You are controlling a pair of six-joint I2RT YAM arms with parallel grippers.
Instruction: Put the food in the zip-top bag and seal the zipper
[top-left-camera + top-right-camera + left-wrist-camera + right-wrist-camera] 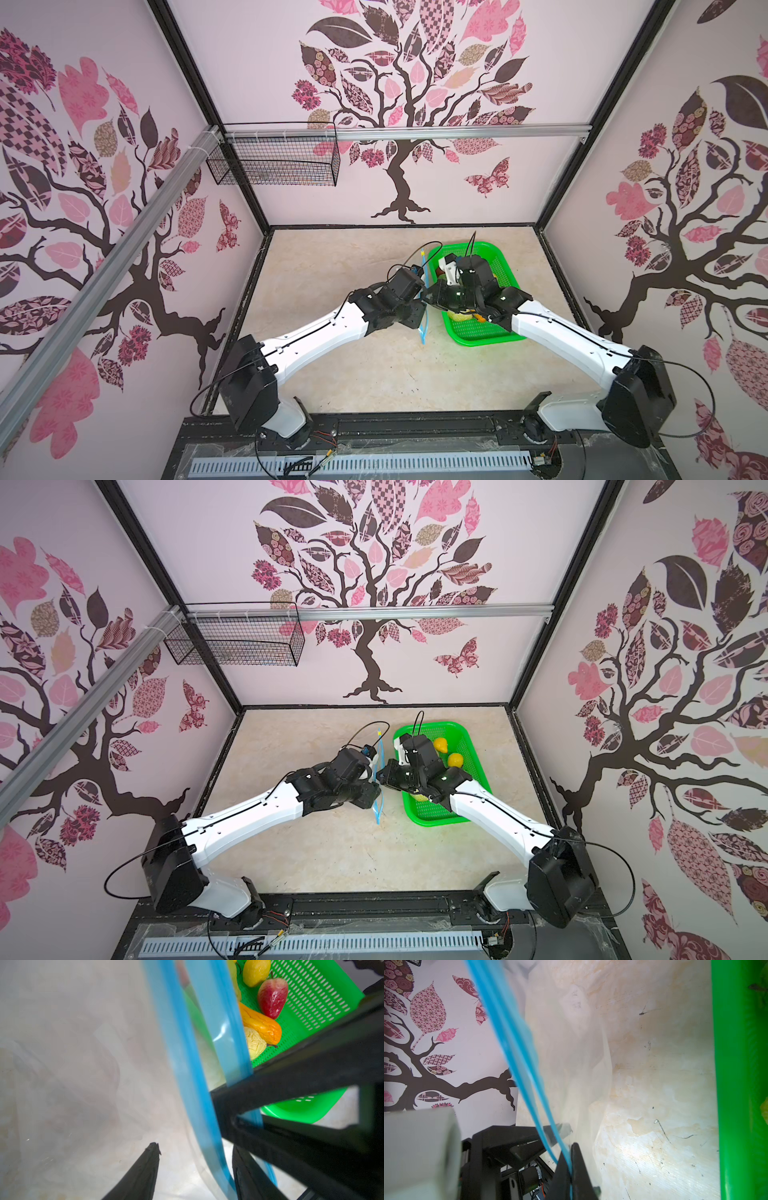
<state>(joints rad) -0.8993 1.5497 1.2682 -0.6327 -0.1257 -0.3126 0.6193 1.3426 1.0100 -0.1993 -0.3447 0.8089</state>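
Right claw [571,1167] pinches blue strip [178,1043] of bag [83,1064]; left claw [195,1147] open astride strip. Thin film may slip, mouth sagging toward basket [482,341] at 3 o'clock.

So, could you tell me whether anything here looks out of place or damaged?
Nothing looks spilled or damaged. The clear zip-top bag is held upright beside the green mesh basket, with the right pincer shut on its light-blue zipper strip; the plastic toy fruits in view lie inside the basket.
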